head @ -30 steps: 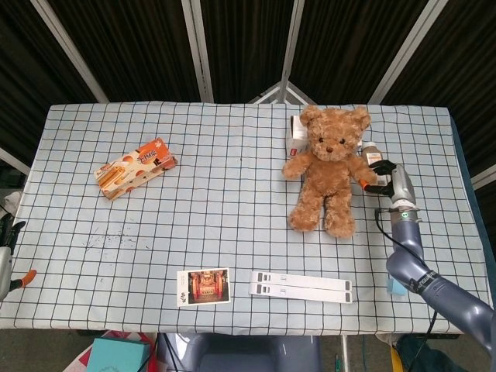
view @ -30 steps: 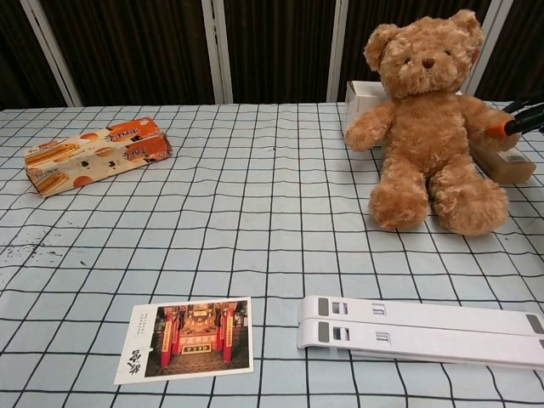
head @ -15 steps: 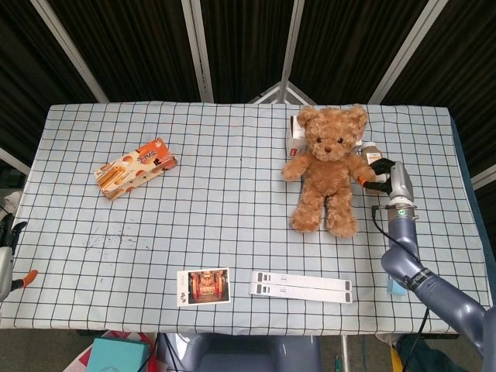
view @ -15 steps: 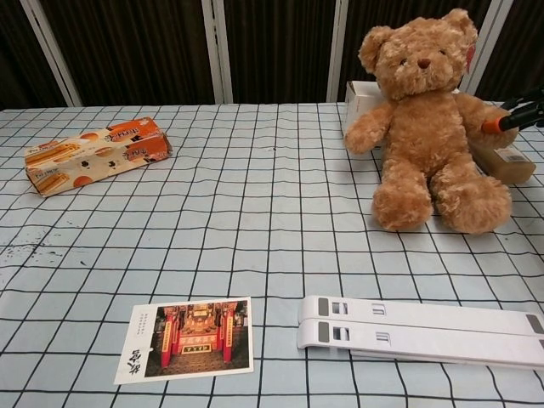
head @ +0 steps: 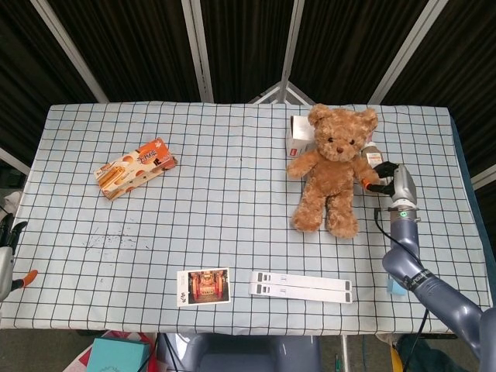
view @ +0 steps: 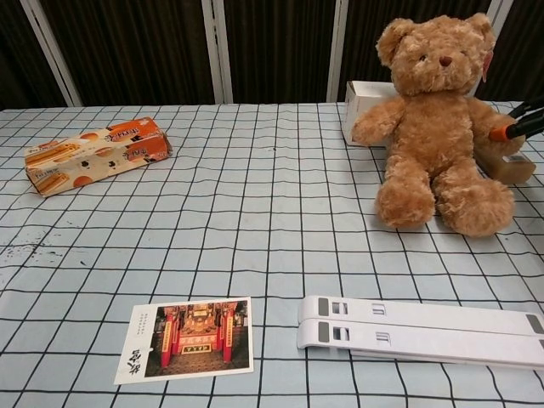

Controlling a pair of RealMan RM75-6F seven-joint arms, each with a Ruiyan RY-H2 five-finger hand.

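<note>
the teddy bear (head: 332,169) is now shifted slightly rightward on the checked table (head: 232,194), its arm pinched by the right hand (head: 385,177), so a drag is judged underway. the left hand (head: 6,263) hangs off-table, fingers open.

Teddy bear (head: 332,172) upper right: golden brown. Tablecloth (head: 225,201): pale blue, black grid. Snack box (head: 135,167) upper left: orange and cream. Folded stand (view: 421,331), bottom: white.

You can't read any print here: the lettering on the snack box (view: 98,154) and postcard (view: 186,339) is too blurred.
</note>
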